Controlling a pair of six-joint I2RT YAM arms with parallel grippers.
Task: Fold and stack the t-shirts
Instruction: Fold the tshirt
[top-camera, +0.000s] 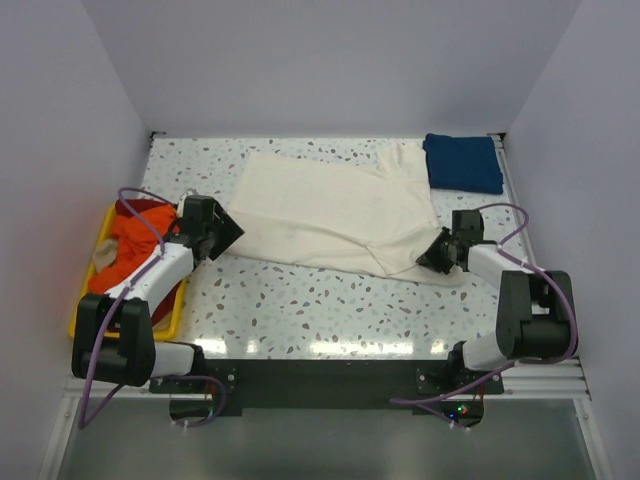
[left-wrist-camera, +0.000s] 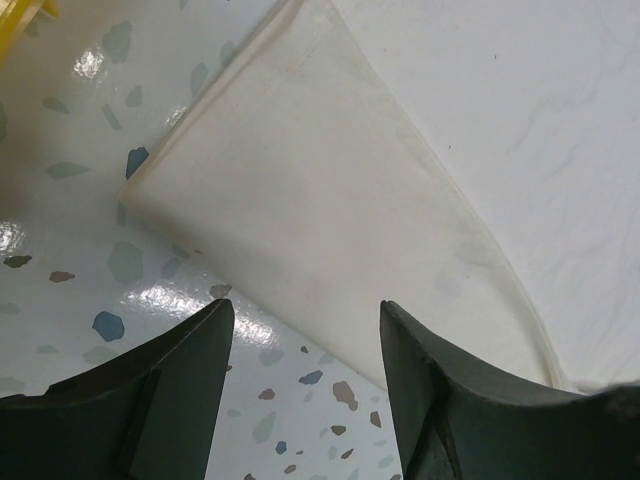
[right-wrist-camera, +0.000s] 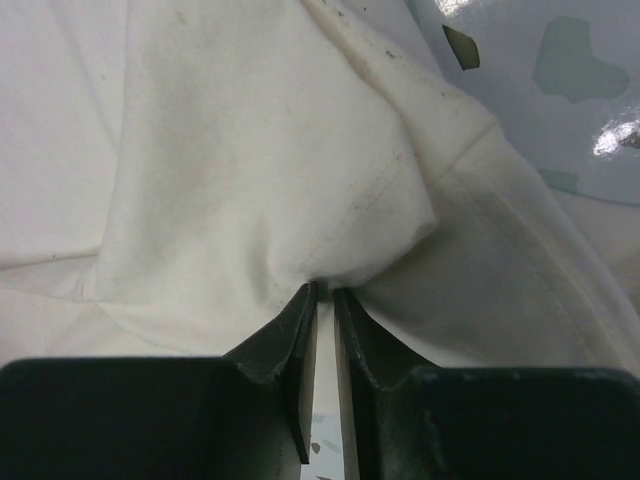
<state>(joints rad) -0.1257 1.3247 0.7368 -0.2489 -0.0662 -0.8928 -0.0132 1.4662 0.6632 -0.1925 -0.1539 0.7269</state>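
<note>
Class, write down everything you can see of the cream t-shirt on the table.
The cream t-shirt is soft, faintly soiled cloth with stitched hems, spread mostly flat and skewed across the speckled table. Its near right edge is bunched where the right gripper pinches it. The open left gripper sits at its left corner, not gripping.

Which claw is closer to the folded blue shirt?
Right. The right claw pinches the cream shirt close to the blue shirt; the left claw stands open across the table, beside the yellow tray.
</note>
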